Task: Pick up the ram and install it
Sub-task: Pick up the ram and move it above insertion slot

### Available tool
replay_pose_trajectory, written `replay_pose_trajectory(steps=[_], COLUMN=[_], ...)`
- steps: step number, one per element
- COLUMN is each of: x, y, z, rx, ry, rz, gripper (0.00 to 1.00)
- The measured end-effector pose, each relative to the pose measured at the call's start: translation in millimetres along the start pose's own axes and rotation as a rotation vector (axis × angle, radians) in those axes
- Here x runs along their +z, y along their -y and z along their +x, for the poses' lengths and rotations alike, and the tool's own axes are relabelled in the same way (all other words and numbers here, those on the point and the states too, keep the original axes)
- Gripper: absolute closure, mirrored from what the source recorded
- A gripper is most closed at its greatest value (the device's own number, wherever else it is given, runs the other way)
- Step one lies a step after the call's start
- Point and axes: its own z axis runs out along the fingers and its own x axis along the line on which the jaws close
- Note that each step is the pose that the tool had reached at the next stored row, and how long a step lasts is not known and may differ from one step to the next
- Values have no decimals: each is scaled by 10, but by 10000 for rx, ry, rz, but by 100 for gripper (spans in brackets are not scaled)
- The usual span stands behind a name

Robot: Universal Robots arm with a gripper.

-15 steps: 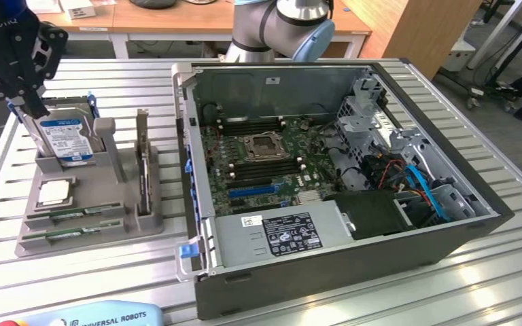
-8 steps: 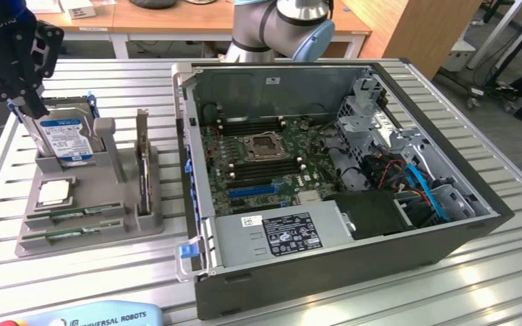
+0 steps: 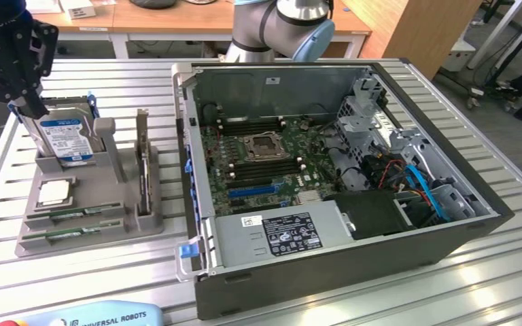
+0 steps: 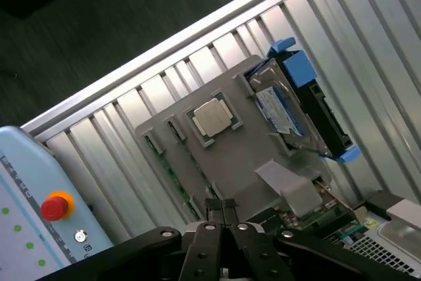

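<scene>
We see the gripper hanging high above a grey holder on the slatted surface, near the ram sticks and not over the hard drive, which stands upright. Two green ram sticks lie in the holder's front slots, near a processor. An open computer case sits to the exterior view's right.

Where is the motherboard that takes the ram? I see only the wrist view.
Observer: The motherboard lies inside the open computer case, at the exterior view's right of the gray holder.
Operator: Over which part of the holder is the pincer?
Observer: The pincer appears over the part near the ram sticks, away from the hard drive.
Operator: Is the processor socket filled?
Observer: No, the socket looks empty.
</scene>
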Motion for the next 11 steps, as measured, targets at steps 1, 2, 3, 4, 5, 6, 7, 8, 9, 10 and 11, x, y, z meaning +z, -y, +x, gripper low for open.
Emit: replay_pose_trajectory(steps=[1, 2, 3, 4, 5, 6, 7, 8, 9, 10, 11], x=[0, 0, 1, 1, 1, 2, 2, 2, 3, 4, 5], y=[0, 0, 0, 0, 0, 0, 1, 1, 1, 1, 1], z=[0, 0, 0, 0, 0, 0, 0, 0, 0, 0, 0], rx=[-178, -369, -549, -728, -909, -1088, -1268, -1448, -1644, -1823, -2004], ry=[-7, -15, -22, -28, -35, -43, -50, -57, -65, -72, -80], rz=[-4, -7, -11, -14, -17, -20, -23, -26, -30, -33, -36], gripper=[90, 90, 90, 90, 90, 90, 90, 90, 90, 90, 90])
